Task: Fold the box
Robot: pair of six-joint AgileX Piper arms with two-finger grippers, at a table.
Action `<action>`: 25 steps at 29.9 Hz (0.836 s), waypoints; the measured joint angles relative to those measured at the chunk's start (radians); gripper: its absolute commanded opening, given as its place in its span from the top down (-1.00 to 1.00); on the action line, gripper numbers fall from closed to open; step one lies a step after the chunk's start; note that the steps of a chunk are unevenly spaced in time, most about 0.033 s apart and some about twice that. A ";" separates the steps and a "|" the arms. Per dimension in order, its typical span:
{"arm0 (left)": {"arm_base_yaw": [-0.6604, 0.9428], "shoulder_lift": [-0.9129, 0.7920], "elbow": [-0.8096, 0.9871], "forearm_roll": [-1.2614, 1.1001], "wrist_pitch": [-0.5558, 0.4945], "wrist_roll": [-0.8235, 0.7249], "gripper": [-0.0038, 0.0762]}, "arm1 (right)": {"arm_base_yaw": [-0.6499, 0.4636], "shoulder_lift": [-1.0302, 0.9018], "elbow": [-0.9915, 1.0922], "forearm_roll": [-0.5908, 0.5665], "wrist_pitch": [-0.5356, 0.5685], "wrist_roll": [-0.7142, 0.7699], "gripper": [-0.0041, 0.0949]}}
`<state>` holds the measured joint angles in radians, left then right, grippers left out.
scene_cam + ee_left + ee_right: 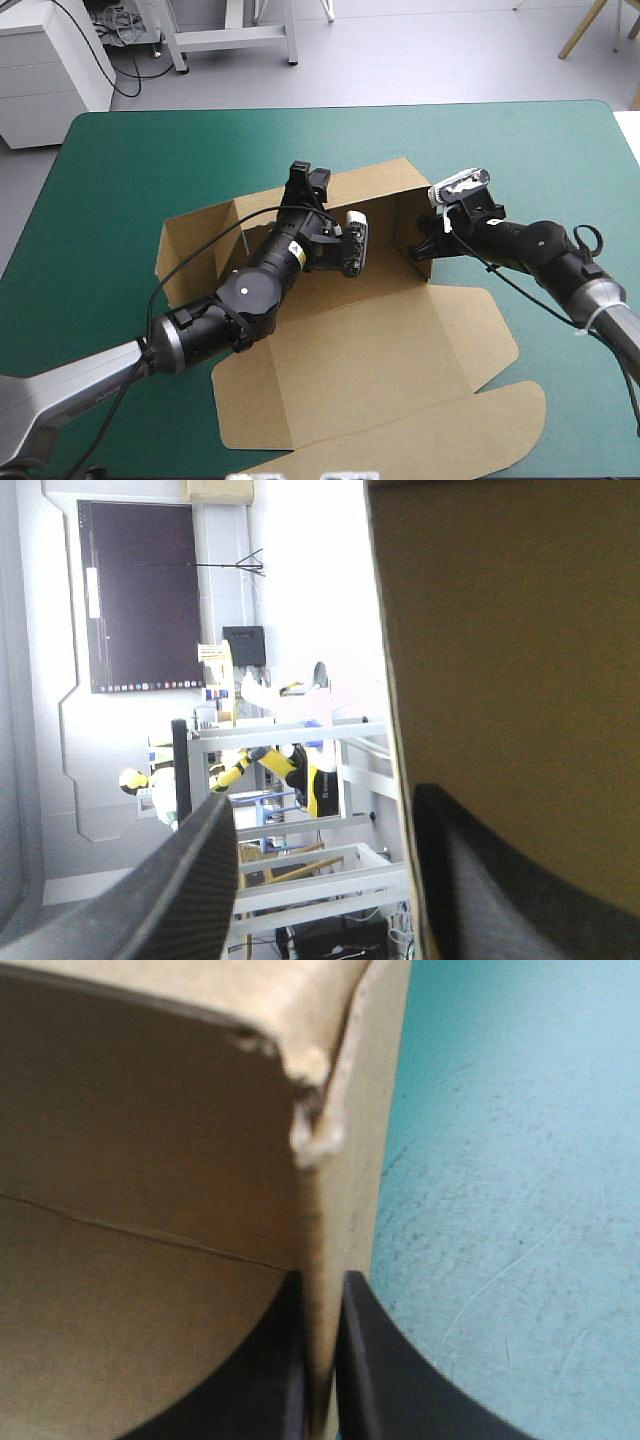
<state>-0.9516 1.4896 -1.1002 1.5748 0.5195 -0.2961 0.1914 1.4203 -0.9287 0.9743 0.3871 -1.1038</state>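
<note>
On wrist views only: R gripper [322, 1295] clamps box [150, 1160] wall, L gripper [325, 798] apart.

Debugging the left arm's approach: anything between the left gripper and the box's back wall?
Nothing visible. The open left gripper is at the raised back wall of the box, board beside one finger. The right gripper is shut on the side wall.

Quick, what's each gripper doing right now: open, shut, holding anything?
Left gripper: open, fingers apart at a raised wall of the box.
Right gripper: shut on the box, pinching a side wall.
</note>
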 measured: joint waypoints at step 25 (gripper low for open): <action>-0.087 -0.115 -0.275 -0.575 0.151 -0.074 -0.06 | 0.000 0.000 0.000 0.000 -0.022 0.018 0.95</action>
<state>-1.0385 1.3748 -1.3750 0.9995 0.6708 -0.3704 0.1914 1.4203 -0.9287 0.9745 0.3652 -1.0861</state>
